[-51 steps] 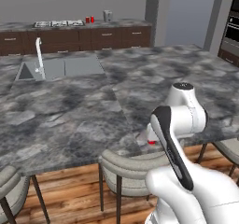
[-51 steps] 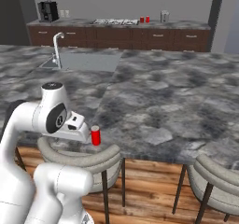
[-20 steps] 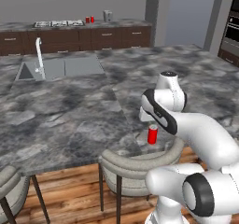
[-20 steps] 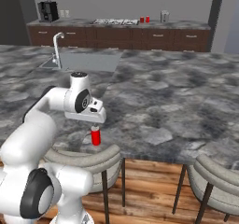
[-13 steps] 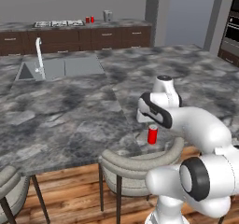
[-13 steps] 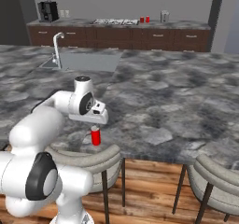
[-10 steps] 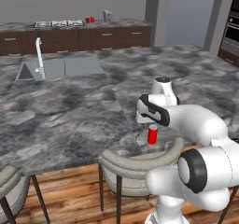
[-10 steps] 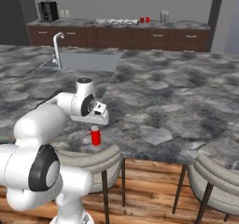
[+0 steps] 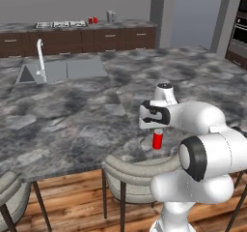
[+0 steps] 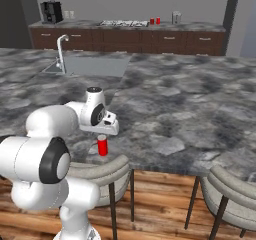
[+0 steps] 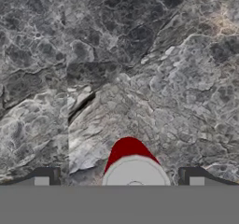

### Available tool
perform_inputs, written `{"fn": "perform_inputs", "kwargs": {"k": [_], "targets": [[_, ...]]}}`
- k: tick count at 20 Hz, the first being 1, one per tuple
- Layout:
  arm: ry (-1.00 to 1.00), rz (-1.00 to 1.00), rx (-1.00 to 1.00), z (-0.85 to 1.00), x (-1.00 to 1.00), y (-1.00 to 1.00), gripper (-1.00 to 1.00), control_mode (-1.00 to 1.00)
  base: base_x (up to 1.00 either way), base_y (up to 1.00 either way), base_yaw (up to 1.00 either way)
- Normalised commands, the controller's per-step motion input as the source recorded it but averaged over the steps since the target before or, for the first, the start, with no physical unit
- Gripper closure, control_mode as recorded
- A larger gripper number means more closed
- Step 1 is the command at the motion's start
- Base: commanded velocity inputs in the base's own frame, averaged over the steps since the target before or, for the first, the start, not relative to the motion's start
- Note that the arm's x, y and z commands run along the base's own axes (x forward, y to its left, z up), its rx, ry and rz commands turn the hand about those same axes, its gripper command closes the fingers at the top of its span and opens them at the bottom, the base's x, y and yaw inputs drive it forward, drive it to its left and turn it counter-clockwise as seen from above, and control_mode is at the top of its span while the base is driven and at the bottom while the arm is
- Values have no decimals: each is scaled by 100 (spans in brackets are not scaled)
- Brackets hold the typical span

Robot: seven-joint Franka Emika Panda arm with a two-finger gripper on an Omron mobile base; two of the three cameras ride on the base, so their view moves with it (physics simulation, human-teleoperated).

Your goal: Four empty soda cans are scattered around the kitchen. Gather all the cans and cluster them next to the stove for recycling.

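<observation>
Small red soda can with silver top (image 9: 157, 139), centre frame on grey marble counter (image 9: 72, 115): your gripper (image 11: 119, 178) hovers above, jaws fully open, empty. Next: lower, close.

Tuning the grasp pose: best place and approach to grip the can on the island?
Grip the soda can across its round side wall, coming straight down. It stands upright near the counter edge, and the open gripper already straddles its top.

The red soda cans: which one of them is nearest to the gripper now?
The soda can standing on the island counter near its front edge, directly under the open gripper. The other two cans stand together far off on the back counter, beside the stove.
</observation>
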Motion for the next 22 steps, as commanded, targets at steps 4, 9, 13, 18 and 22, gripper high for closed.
{"fn": "perform_inputs", "kwargs": {"k": [4,9,13,18,22], "targets": [[1,0,0,-9,1,0,-100,-100,0,0,0],[0,0,0,-21,7,-3,-100,-100,0,0,0],[0,0,0,-18,6,-5,-100,-100,0,0,0],[1,0,0,-11,0,-1,-100,-100,0,0,0],[0,0,0,-2,0,0,-100,-100,0,0,0]]}}
